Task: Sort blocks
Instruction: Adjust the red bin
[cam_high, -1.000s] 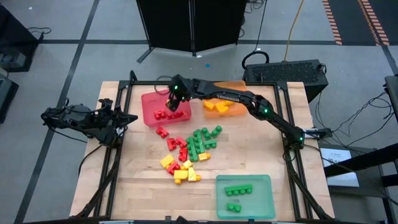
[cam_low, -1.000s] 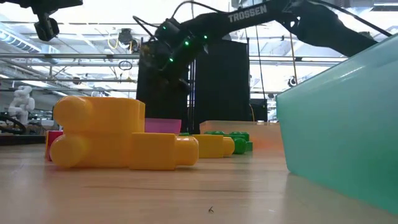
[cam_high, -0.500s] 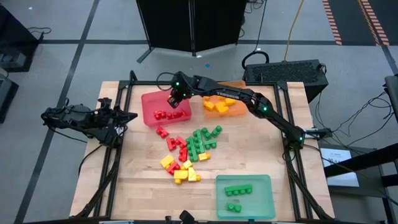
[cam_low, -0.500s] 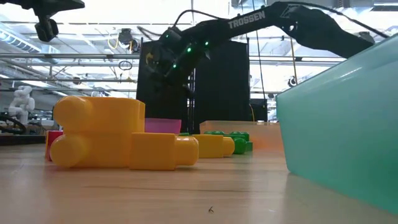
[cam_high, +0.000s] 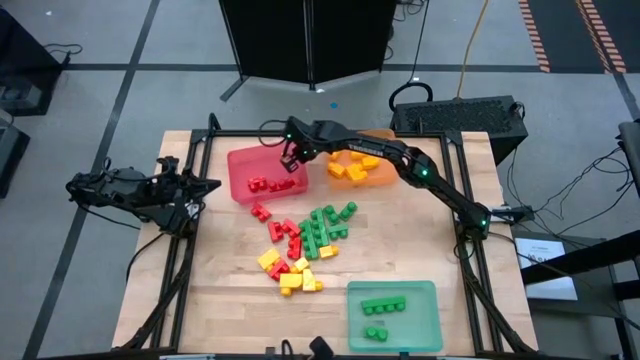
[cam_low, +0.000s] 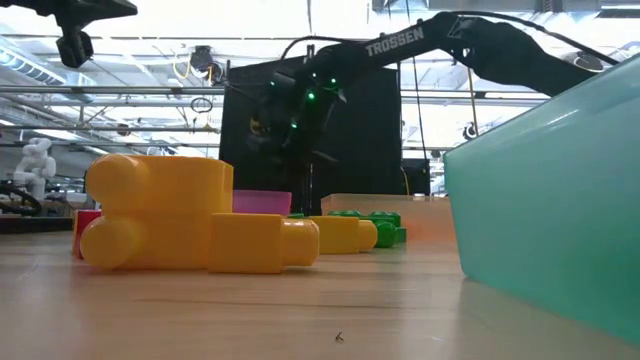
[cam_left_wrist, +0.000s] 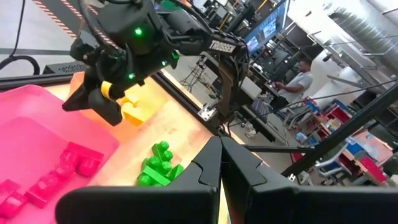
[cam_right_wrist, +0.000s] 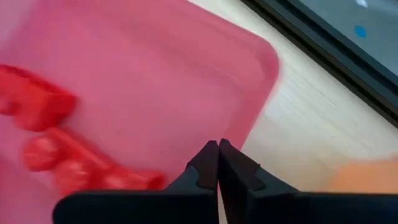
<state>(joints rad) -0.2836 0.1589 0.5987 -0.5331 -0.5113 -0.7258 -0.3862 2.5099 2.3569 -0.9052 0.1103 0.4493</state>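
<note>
Wooden bench (cam_high: 400, 250): right gripper (cam_high: 291, 152) has come down over the red tray (cam_high: 240, 163) at the far edge, fingers now pressed together, empty; loose blocks (cam_high: 300, 240) wait mid-bench; left gripper (cam_high: 205, 187) parked, closed

Wooden table (cam_high: 220, 300): red tray (cam_high: 242, 165), orange tray (cam_high: 375, 182), green tray (cam_high: 420, 322), loose blocks (cam_high: 305, 240).
</note>
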